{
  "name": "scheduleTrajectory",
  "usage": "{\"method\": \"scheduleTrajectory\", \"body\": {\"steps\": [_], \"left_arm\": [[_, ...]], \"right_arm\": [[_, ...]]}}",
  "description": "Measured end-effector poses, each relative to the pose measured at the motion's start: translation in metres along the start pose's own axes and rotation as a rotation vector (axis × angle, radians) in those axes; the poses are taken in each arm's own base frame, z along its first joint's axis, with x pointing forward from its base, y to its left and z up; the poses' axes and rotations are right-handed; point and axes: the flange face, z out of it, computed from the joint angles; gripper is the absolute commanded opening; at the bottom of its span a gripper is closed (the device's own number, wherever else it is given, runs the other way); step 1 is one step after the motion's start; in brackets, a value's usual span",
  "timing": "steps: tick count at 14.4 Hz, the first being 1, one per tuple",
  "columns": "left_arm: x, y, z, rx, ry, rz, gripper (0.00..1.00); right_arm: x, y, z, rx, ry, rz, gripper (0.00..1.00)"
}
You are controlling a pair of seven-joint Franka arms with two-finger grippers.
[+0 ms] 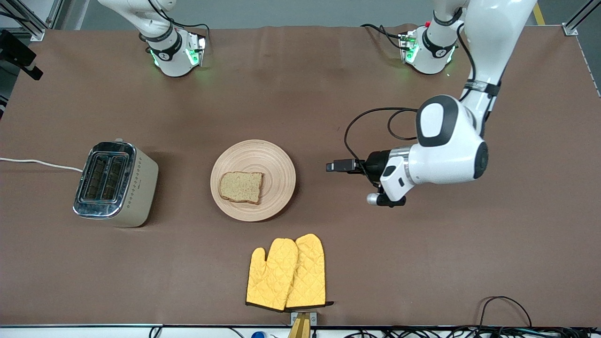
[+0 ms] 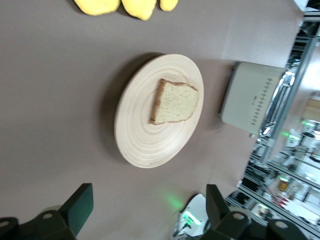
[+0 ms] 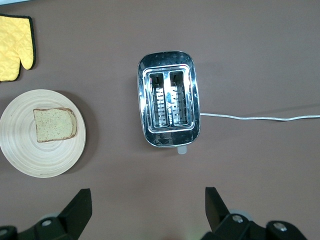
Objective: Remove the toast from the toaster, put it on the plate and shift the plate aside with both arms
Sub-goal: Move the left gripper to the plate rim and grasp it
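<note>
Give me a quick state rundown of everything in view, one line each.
toast: lying flat on the plate.
plate: on the table between toaster and left tool, not held.
toaster: upright, both slots empty, cord attached.
oven mitts: flat, overlapping, nearer the front camera than the plate.
left tool: open, empty, over bare table beside the plate.
right tool: open, empty, above the toaster.

- I work in a robotics lab, not a kitchen: my two white arms (image 1: 450,141) are bolted to a table (image 1: 300,94) under a plain brown cover.
- Aluminium framing (image 1: 28,23) stands at the table corners, and loose black cables (image 1: 507,310) trail along its near edge.
- The toaster (image 1: 115,184) and yellow oven mitts (image 1: 286,272) sit as staged props.
- My left wrist view shows metal racks with equipment (image 2: 295,175).
</note>
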Motion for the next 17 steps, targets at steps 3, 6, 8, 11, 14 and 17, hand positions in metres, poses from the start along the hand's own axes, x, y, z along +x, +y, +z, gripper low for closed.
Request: {"method": "scheduleTrajectory", "body": {"steps": [3, 6, 8, 11, 14, 17], "left_arm": [[0.003, -0.035, 0.045, -0.153, -0.014, 0.009, 0.96], [0.006, -0.081, 0.087, -0.244, -0.026, 0.044, 0.83], [0.009, -0.107, 0.112, -0.290, -0.026, 0.070, 0.83], [0.010, -0.133, 0.147, -0.367, -0.012, 0.079, 0.81], [0.003, -0.141, 0.187, -0.393, 0.015, 0.083, 0.77], [0.003, -0.151, 0.222, -0.418, 0.038, 0.091, 0.74]], "right_arm": [[0.000, -0.003, -0.002, 0.000, 0.004, -0.006, 1.00], [-0.001, -0.002, -0.002, -0.001, -0.005, -0.005, 1.00], [-0.001, -0.002, -0.002, -0.001, -0.008, -0.005, 1.00], [-0.002, -0.005, -0.004, 0.000, -0.005, -0.012, 1.00], [-0.002, -0.008, -0.004, -0.001, -0.008, -0.017, 1.00], [-0.002, -0.011, -0.003, 0.000, -0.011, -0.025, 1.00]]}}
